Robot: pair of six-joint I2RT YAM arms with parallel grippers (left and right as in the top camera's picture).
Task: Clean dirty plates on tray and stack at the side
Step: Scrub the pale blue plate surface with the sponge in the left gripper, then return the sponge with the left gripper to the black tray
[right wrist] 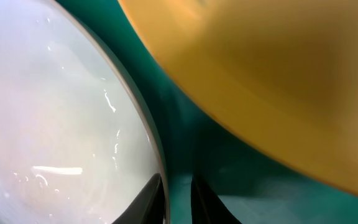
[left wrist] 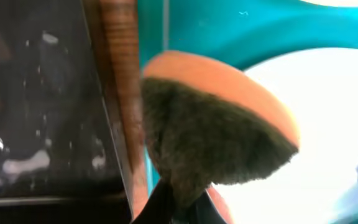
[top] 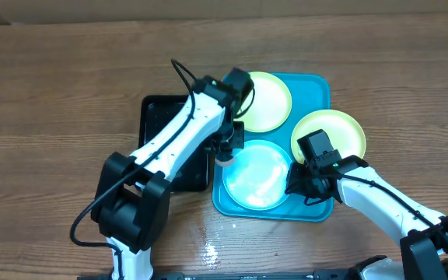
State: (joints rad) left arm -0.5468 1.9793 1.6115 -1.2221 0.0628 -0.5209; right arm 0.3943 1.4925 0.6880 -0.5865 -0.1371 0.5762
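The turquoise tray [top: 317, 84] holds three plates: one at the back left [top: 269, 101], one at the right [top: 334, 128], and a wet, whitish one at the front [top: 257, 175]. My left gripper [top: 225, 152] is shut on an orange sponge with a dark scouring pad [left wrist: 216, 130], at the front plate's left rim [left wrist: 334, 124]. My right gripper [top: 297, 183] sits at the front plate's right edge. In the right wrist view its fingers [right wrist: 179, 200] straddle that plate's rim [right wrist: 55, 124], close together, with the tray floor [right wrist: 185, 143] and the yellow right plate [right wrist: 278, 81] beyond.
A black rectangular tray [top: 162, 117] lies just left of the turquoise tray, partly under my left arm; it also shows in the left wrist view [left wrist: 36, 124], wet with droplets. A thin strip of wooden table [left wrist: 120, 93] separates the two trays. Water spots lie on the table in front [top: 212, 249].
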